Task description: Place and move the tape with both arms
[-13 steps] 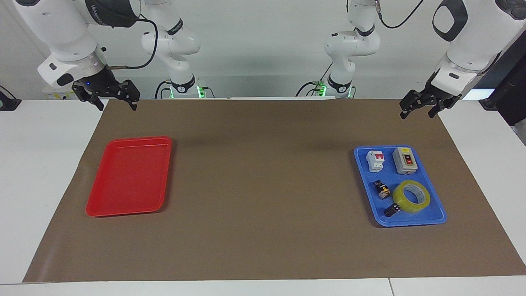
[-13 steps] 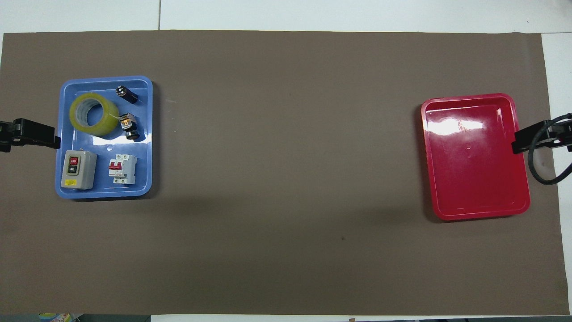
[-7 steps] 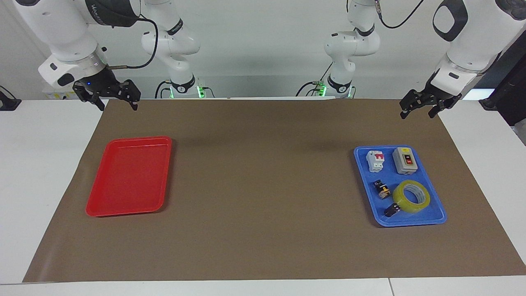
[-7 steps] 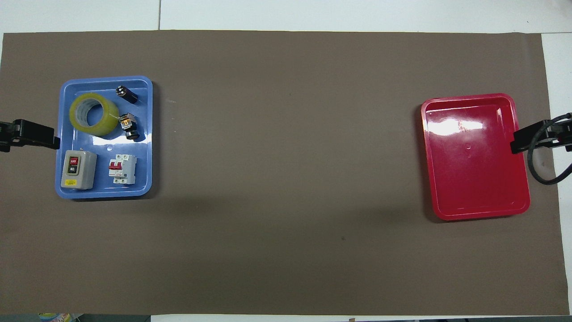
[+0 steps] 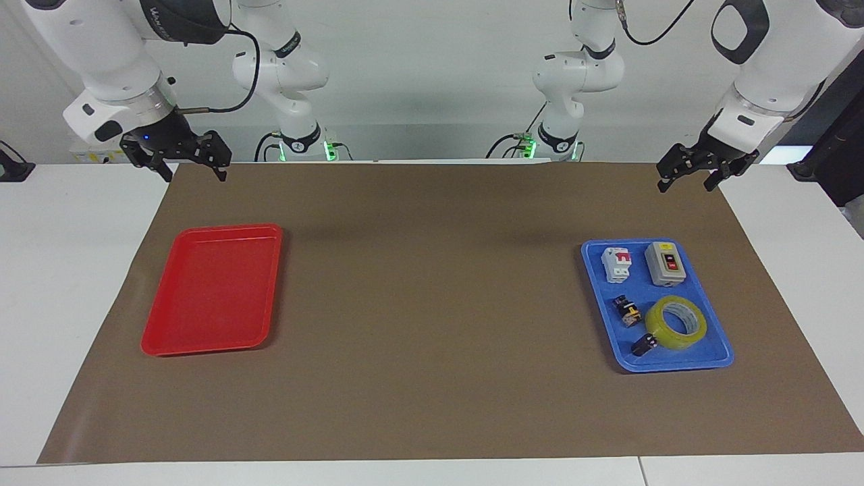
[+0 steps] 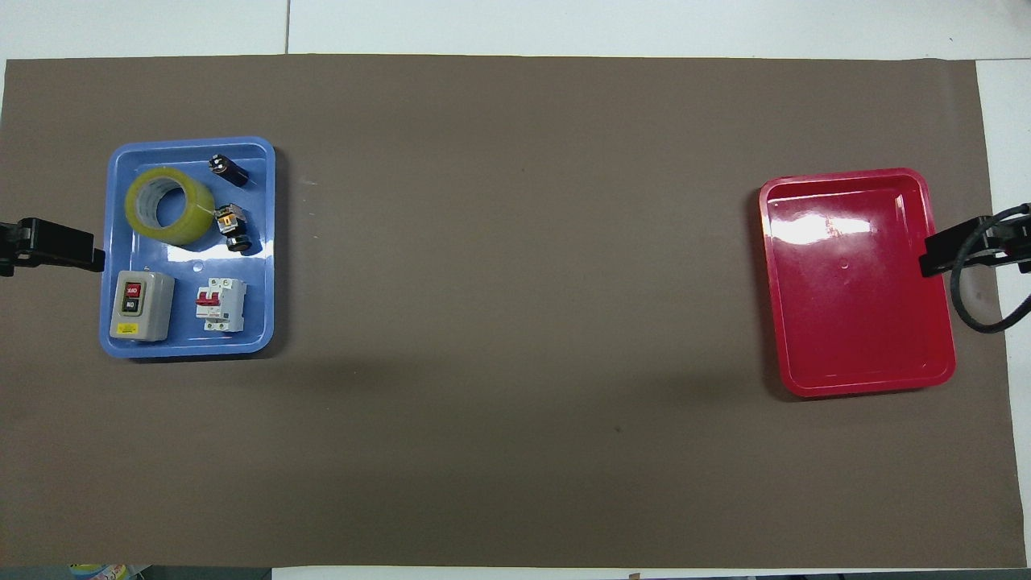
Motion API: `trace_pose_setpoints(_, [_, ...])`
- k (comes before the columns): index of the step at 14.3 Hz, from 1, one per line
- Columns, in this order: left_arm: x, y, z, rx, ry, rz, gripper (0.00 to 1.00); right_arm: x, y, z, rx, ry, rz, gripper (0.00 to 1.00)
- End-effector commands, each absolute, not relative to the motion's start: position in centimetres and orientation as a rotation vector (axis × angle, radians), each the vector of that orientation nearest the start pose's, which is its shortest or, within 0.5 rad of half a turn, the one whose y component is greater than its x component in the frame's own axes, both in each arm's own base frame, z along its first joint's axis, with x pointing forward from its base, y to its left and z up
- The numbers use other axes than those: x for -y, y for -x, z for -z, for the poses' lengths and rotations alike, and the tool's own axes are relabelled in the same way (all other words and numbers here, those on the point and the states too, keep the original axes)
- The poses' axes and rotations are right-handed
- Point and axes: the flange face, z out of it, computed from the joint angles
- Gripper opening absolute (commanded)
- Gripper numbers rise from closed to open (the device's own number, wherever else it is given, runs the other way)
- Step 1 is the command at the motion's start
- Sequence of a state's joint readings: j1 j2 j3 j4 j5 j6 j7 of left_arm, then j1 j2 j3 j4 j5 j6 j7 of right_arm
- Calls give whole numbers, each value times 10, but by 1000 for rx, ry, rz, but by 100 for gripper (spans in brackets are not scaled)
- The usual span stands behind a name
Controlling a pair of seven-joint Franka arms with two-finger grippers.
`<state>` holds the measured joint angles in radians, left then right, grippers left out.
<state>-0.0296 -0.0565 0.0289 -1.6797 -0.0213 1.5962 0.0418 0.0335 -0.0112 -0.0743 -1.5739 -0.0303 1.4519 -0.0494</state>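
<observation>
The yellow tape roll (image 5: pixel 695 332) lies flat in the blue tray (image 5: pixel 675 368), in the part of the tray farthest from the robots; it also shows in the overhead view (image 6: pixel 138 211). My left gripper (image 5: pixel 684 189) hangs open and empty in the air over the brown mat's edge at the left arm's end, apart from the tray. Its tip shows in the overhead view (image 6: pixel 60 246). My right gripper (image 5: pixel 194 177) hangs open and empty over the mat's edge at the right arm's end, beside the red tray (image 5: pixel 209 290).
The blue tray (image 6: pixel 189 142) also holds a grey switch box (image 6: pixel 143 304), a white breaker with a red lever (image 6: pixel 220 304) and two small black-and-yellow parts (image 6: pixel 228 221). The red tray (image 6: pixel 854 282) has nothing in it. A brown mat (image 5: pixel 432 304) covers the table.
My left gripper has barely moved. The right gripper, the tape and the trays have not moved.
</observation>
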Motion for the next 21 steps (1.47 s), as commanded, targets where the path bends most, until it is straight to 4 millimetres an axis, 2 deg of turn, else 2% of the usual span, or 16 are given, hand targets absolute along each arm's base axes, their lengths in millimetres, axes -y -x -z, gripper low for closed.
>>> trace_pose_setpoints(1, [-1, -527, -608, -40, 3174, -50, 100, 22, -533, -621, 30, 3150, -151, 100])
trace_pose_setpoints(11, [4, -528, -611, -45, 3175, -36, 100, 22, -533, -620, 33, 3149, -153, 100])
trace_pose_setpoints(21, [-4, -527, -612, -49, 3175, -13, 100, 22, -533, -620, 33, 3149, -153, 100])
